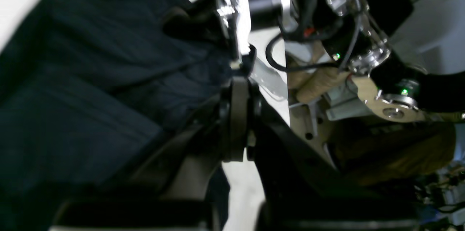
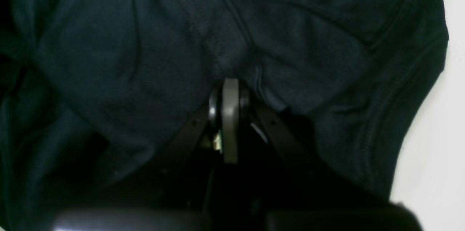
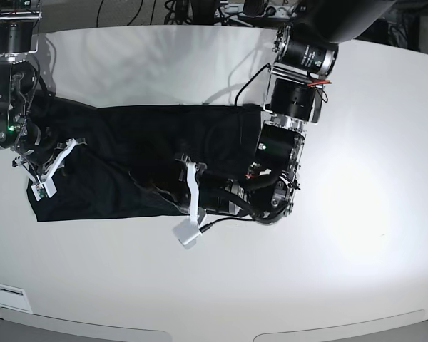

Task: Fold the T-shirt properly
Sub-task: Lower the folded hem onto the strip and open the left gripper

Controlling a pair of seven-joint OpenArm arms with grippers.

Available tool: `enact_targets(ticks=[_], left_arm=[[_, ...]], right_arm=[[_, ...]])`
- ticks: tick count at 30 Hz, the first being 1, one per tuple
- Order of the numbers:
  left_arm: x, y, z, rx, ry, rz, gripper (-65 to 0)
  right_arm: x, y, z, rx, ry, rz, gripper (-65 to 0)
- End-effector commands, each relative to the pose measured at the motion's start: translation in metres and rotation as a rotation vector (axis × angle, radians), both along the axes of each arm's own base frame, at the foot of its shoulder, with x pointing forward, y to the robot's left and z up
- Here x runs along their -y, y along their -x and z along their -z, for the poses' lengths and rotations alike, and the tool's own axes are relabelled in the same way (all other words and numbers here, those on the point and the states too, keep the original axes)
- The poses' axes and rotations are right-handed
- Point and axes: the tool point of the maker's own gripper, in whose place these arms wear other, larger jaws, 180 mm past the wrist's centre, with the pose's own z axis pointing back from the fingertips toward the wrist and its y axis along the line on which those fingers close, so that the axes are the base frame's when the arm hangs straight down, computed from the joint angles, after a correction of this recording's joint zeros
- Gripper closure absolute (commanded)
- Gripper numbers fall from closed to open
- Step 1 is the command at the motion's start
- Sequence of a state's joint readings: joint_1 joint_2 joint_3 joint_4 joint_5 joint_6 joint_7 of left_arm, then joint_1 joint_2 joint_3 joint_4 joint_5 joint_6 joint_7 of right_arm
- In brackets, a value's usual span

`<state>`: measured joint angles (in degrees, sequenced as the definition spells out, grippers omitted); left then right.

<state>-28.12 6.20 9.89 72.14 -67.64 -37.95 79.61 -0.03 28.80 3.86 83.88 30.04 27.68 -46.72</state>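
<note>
The black T-shirt [image 3: 143, 142] lies spread across the white table, wrinkled along its near edge. It fills the right wrist view [image 2: 145, 42] and the left half of the left wrist view [image 1: 91, 78]. My left gripper [image 3: 160, 191] reaches in high from the right over the shirt's near edge. Its fingers [image 1: 238, 114] are pressed together, and cloth folds gather at their tip. My right gripper [image 3: 82, 178] is at the shirt's left end. Its fingers [image 2: 230, 114] are shut, with fabric bunched at the tip.
The white table [image 3: 342, 271] stretches bare to the right and toward the near edge. The left arm's black joints [image 3: 292, 100] stand over the shirt's right end. Cables and equipment [image 3: 200, 11] sit beyond the far table edge.
</note>
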Motion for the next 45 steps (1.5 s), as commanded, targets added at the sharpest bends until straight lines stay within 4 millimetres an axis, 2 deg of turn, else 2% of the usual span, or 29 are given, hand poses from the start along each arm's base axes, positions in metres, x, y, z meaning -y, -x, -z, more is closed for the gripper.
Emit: enact_targets(ticks=[1, 4, 13, 16, 19, 23, 24, 26, 29, 31, 34, 36, 41, 45], left_arm=[[-0.001, -0.013, -0.014, 0.052, -0.011, -0.016, 0.0], [-0.017, -0.027, 0.006, 0.058, -0.132, -0.087, 0.0], [-0.038, -0.023, 0.061, 0.029, -0.335, -0.16, 0.0], [-0.058, -0.03, 0.084, 0.06, -0.414, -0.235, 0.0], [-0.087, -0.034, 0.106, 0.083, -0.498, -0.305, 0.0], [-0.115, -0.028, 0.123, 0.056, -0.56, -0.326, 0.0], [-0.12, -0.027, 0.126, 0.053, -0.568, -0.33, 0.0], [-0.127, -0.025, 0.129, 0.042, -0.574, -0.337, 0.0], [-0.134, -0.025, 0.131, 0.042, -0.588, -0.34, 0.0], [-0.138, -0.025, 0.131, 0.042, -0.592, -0.343, 0.0], [-0.142, -0.025, 0.129, 0.034, -0.577, -0.347, 0.0], [-0.143, -0.025, 0.129, 0.031, -0.572, -0.348, 0.0], [-0.145, -0.023, 0.129, 0.021, -0.575, -0.341, 0.0], [-0.142, -0.021, 0.126, 0.005, -0.548, -0.334, 0.0]], right_arm=[[0.003, 0.005, 0.003, -0.033, 0.019, -0.018, 0.0], [0.002, 0.005, 0.003, -0.033, 0.019, -0.018, 0.0], [0.003, 0.005, 0.002, -0.031, 0.019, -0.018, 0.0], [0.003, -0.001, -0.002, -0.017, 0.02, -0.016, 0.0], [-0.001, -0.02, -0.022, 0.04, -0.025, -0.014, 0.0], [-0.003, -0.053, -0.062, 0.151, -0.076, -0.02, 0.0], [-0.002, -0.062, -0.074, 0.176, -0.09, -0.014, -4.2], [0.003, -0.076, -0.096, 0.217, -0.11, 0.006, -16.9], [0.025, -0.089, -0.12, 0.258, -0.106, 0.09, -36.2], [0.046, -0.088, -0.127, 0.27, -0.119, 0.178, -39.7], [0.074, -0.075, -0.114, 0.213, -0.147, 0.307, -39.7], [0.083, -0.064, -0.1, 0.153, -0.216, 0.355, -39.7], [0.089, -0.037, -0.067, -0.01, -0.43, 0.401, -39.7], [0.07, -0.022, -0.044, -0.099, -0.579, 0.35, -39.7]])
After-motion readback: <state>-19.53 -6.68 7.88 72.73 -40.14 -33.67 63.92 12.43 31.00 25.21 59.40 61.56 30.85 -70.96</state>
